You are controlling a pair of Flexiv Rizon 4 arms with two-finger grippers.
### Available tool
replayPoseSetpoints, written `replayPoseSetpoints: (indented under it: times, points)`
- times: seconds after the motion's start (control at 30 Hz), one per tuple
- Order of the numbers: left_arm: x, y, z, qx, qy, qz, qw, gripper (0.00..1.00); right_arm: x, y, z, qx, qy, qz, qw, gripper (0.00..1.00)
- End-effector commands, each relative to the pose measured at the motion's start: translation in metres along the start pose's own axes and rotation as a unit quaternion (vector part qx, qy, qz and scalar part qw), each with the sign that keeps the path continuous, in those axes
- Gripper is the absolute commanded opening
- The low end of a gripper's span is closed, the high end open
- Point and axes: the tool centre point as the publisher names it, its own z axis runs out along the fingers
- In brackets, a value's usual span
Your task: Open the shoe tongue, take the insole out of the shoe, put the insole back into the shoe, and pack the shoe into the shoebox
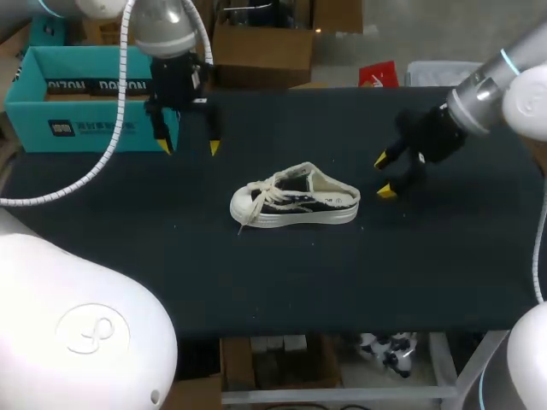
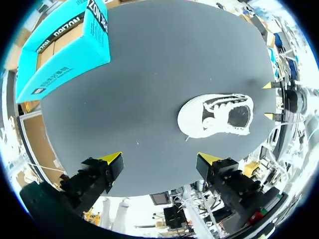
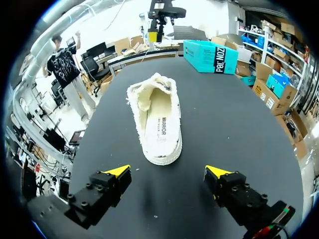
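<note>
A dark, flat table top [image 1: 342, 282] seen from above; at its far left corner sits an open teal cardboard shoebox [image 1: 85, 94]; just right of the box, the left gripper [image 1: 188, 147] hangs over the table with its yellow-tipped fingers spread wide, holding nothing; near the table's middle, well apart from the box, a white canvas low-top shoe with black side panels and white laces [image 1: 295, 203] stands upright on its sole, toe to the left, heel to the right; a cream insole [image 3: 160, 124] lies inside it; right of the heel, near but not touching, the right gripper [image 1: 383, 175] is also wide open and empty.
</note>
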Motion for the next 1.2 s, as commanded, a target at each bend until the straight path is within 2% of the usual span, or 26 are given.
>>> replayPoseSetpoints:
  times: [0.03,0.27,0.63,0.9,1.2]
  points:
    - [0.013,0.012,0.008,0.05,0.001,-0.082,0.995,1.0,-0.005,-0.005,0.02,-0.022,0.013,-0.004,1.0,1.0]
    - [0.026,0.011,0.016,0.047,0.005,-0.097,0.994,1.0,0.006,0.001,0.04,-0.036,0.012,-0.018,0.999,1.0]
    - [0.052,0.007,0.024,0.035,0.01,-0.078,0.996,1.0,0.023,0.007,0.066,-0.068,-0.016,-0.037,0.997,1.0]
    - [0.067,0.004,0.024,0.033,0.006,-0.066,0.997,1.0,0.019,0.008,0.076,-0.086,-0.028,-0.037,0.995,1.0]
    - [0.074,-0.001,0.028,0.026,0.003,-0.059,0.998,1.0,0.013,0.011,0.087,-0.106,-0.042,-0.043,0.993,1.0]
